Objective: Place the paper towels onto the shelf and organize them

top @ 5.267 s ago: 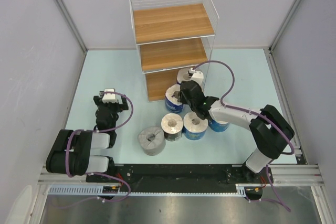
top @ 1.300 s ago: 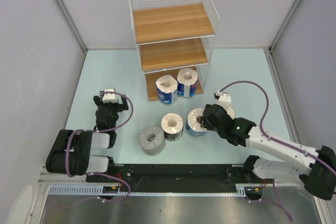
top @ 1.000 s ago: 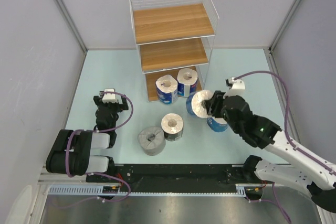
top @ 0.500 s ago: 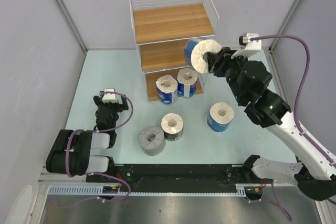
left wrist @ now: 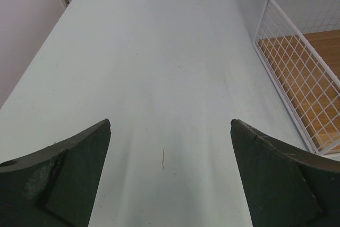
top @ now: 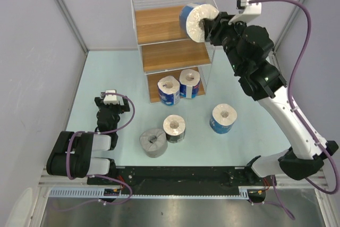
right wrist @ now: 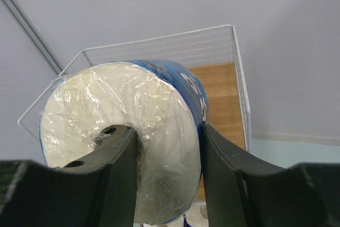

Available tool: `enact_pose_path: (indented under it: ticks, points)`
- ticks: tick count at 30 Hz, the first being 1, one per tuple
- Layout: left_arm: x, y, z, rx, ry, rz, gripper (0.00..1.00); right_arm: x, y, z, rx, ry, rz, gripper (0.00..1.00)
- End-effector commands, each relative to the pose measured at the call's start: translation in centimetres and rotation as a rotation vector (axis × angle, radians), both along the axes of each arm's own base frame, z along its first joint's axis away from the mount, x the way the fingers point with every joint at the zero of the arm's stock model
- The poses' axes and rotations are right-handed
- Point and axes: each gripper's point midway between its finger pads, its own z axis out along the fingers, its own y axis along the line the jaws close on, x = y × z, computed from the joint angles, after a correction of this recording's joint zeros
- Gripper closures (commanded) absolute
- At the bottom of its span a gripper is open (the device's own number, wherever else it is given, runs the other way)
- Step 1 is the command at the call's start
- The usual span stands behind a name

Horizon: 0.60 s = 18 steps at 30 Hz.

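Observation:
My right gripper [top: 209,25] is shut on a blue-wrapped paper towel roll [top: 194,22], held high over the right side of the shelf's [top: 159,25] top board. In the right wrist view one finger sits in the roll's [right wrist: 159,104] core and the other presses its outer wall; the gripper [right wrist: 167,130] faces the wire-framed top tier [right wrist: 223,94]. Two blue-wrapped rolls [top: 169,90] [top: 189,82] stand on the bottom tier. On the table stand a blue roll [top: 223,118], a dark-wrapped roll [top: 174,127] and a grey-wrapped roll [top: 153,142]. My left gripper [top: 110,99] [left wrist: 170,123] is open over bare table.
Grey walls close in the pale blue table [top: 249,73] on the left, back and right. The shelf's wire side [left wrist: 297,73] shows at the right of the left wrist view. The middle board [top: 172,54] holds nothing.
The right arm lifted the blue roll from the table beside the loose rolls up and back to the shelf's top tier. The left arm stayed still.

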Motion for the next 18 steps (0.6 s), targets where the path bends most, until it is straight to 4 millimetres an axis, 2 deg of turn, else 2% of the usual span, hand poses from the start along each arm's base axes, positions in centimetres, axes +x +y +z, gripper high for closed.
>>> enact_pose_path:
  ticks: [1,4,5,7,12,18]
  points:
    - [0.8,-0.1,1.8,-0.013,-0.059,-0.010,0.00,0.4,-0.2,5.5,0.067,-0.131,0.028,0.69]
    - [0.8,-0.2,1.9,-0.012,-0.061,-0.012,0.00,1.7,0.0,5.7,0.063,-0.131,0.031,0.69]
    - [0.8,-0.2,1.9,-0.012,-0.061,-0.013,0.00,2.5,0.4,5.2,0.062,-0.117,0.031,0.69]
    - [0.8,-0.2,1.9,-0.012,-0.061,-0.012,0.00,3.0,0.0,5.7,0.068,-0.122,0.033,0.69]
    - [0.8,-0.2,1.9,-0.012,-0.062,-0.012,0.00,5.1,0.7,4.2,0.057,-0.076,0.051,0.69]
    - [0.9,-0.2,2.0,-0.012,-0.064,-0.012,0.00,5.9,0.7,3.8,0.058,-0.071,0.038,0.68]
